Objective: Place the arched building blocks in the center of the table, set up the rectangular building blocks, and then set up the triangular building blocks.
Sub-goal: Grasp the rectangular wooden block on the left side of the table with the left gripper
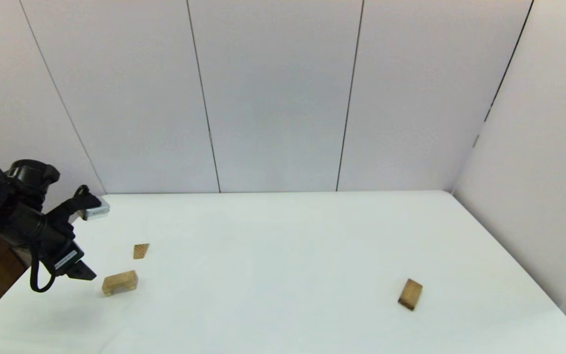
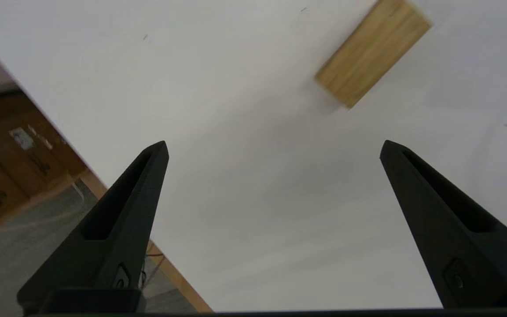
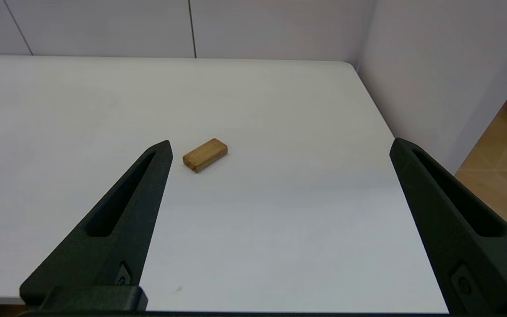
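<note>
The pale arched block (image 1: 119, 282) lies on the white table (image 1: 283, 236) near its front left. My left gripper (image 1: 85, 272) hovers just left of it, open and empty. In the left wrist view the arched block (image 2: 372, 52) lies beyond and to one side of the open left gripper (image 2: 273, 145). The small triangular block (image 1: 141, 250) sits a little behind the arched block. The tan rectangular block (image 1: 410, 294) lies flat at the front right. In the right wrist view the right gripper (image 3: 280, 145) is open and well short of the rectangular block (image 3: 205, 155). The right arm is out of the head view.
Pale wall panels (image 1: 283, 98) close the table's far side, and another wall (image 1: 533, 172) runs along its right side. The table's left edge (image 2: 117, 193) lies close under the left gripper, with wooden floor (image 2: 11, 145) below it.
</note>
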Action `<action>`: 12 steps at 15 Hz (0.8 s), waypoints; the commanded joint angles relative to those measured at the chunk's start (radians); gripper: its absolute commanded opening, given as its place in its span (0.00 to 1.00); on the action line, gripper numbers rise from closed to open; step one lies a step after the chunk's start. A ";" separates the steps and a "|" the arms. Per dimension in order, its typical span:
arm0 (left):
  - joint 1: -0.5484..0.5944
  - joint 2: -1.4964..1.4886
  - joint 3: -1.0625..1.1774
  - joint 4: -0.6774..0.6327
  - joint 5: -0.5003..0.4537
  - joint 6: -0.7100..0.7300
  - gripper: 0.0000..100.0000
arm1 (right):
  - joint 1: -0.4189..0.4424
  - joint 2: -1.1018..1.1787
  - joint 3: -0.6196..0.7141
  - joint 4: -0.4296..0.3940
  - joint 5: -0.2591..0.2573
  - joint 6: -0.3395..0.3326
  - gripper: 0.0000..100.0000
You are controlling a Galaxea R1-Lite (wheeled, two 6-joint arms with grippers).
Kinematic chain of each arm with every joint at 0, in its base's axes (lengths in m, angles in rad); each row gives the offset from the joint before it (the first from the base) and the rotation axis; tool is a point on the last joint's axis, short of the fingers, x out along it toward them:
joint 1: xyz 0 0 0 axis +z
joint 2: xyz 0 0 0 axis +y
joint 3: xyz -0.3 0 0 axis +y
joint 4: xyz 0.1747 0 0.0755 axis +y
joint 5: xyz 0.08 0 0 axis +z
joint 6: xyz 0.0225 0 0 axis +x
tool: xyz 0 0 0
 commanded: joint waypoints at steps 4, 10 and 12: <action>-0.115 0.073 -0.010 0.025 0.006 0.065 1.00 | 0.000 -0.002 0.002 -0.001 0.005 -0.021 1.00; -0.123 0.076 0.003 0.123 0.008 0.148 1.00 | 0.000 -0.002 0.002 0.000 0.005 -0.022 1.00; -0.126 0.093 0.001 0.126 0.009 0.151 1.00 | 0.000 -0.002 0.002 0.002 0.004 -0.022 1.00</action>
